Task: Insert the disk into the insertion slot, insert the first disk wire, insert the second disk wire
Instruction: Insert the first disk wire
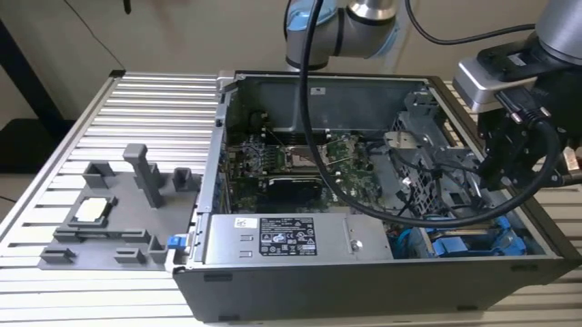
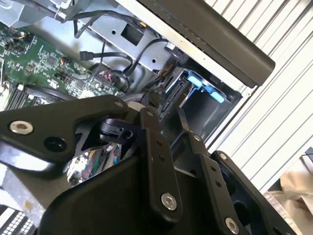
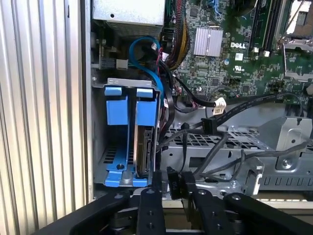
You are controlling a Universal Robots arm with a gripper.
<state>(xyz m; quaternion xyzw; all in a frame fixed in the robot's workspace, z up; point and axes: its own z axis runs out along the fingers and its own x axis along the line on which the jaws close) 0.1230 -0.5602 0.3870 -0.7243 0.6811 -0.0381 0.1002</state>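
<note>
The disk [image 3: 145,143] stands edge-on in its blue frame inside the insertion slot [image 3: 98,147], the grey bay at the case's corner. A second blue frame [image 3: 116,105] sits beside it. My gripper [image 3: 172,183] is just outside the bay, shut on a black connector of a disk wire [image 3: 185,152] whose grey cable runs back over the perforated cage [image 3: 220,142]. Another black connector [image 3: 209,125] hangs loose nearby. In the exterior view my gripper [image 1: 498,178] is at the case's right wall, behind the blue frames. In the second wrist view my gripper [image 2: 164,108] points at the blue frame [image 2: 205,89].
The open computer case [image 1: 218,204] lies on a ribbed aluminium table [image 1: 136,109]. Inside are the green motherboard [image 1: 309,163], the power supply [image 1: 282,238] and many loose cables [image 1: 437,204]. A grey fixture plate [image 1: 109,218] sits at the exterior view's left.
</note>
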